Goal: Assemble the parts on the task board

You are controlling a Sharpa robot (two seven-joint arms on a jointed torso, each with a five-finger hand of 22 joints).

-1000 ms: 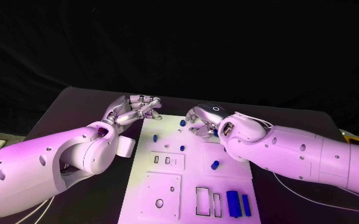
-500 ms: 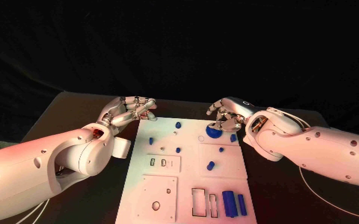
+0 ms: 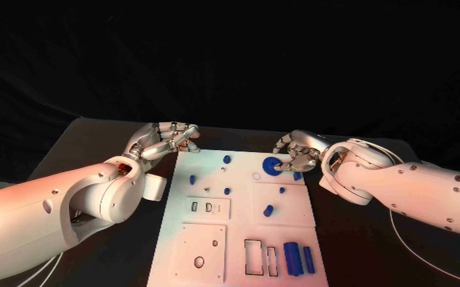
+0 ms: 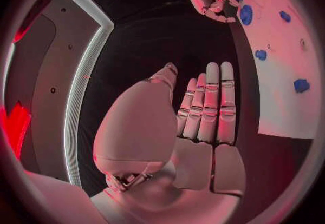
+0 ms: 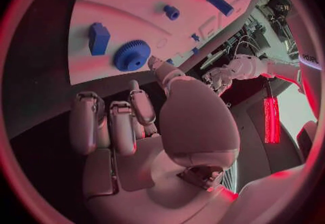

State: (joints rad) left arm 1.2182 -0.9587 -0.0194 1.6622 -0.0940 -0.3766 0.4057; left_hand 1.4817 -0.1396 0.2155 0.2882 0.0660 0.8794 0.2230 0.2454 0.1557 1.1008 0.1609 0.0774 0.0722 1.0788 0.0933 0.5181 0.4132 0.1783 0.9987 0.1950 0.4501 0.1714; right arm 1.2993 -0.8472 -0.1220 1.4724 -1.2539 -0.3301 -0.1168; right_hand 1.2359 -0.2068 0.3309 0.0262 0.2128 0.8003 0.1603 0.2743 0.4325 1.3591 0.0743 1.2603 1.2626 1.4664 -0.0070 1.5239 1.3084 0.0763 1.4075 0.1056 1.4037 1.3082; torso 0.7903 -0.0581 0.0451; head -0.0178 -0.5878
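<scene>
The white task board lies in the middle of the black table. A blue gear lies flat near its far right corner, also the blue gear in the right wrist view. My right hand hovers just right of the gear, fingers loosely curled and holding nothing; its thumb tip is close beside the gear's rim. My left hand is off the board's far left corner, with its fingers straight, side by side and empty.
Several small blue parts are scattered on the board, among them a peg, a block and two cylinders at the near right. Rectangular slots and cutouts are nearby. Bare table flanks the board.
My right hand has moved right, off the board's middle; the blue gear now lies uncovered on the board beside it. The left hand has barely moved.
</scene>
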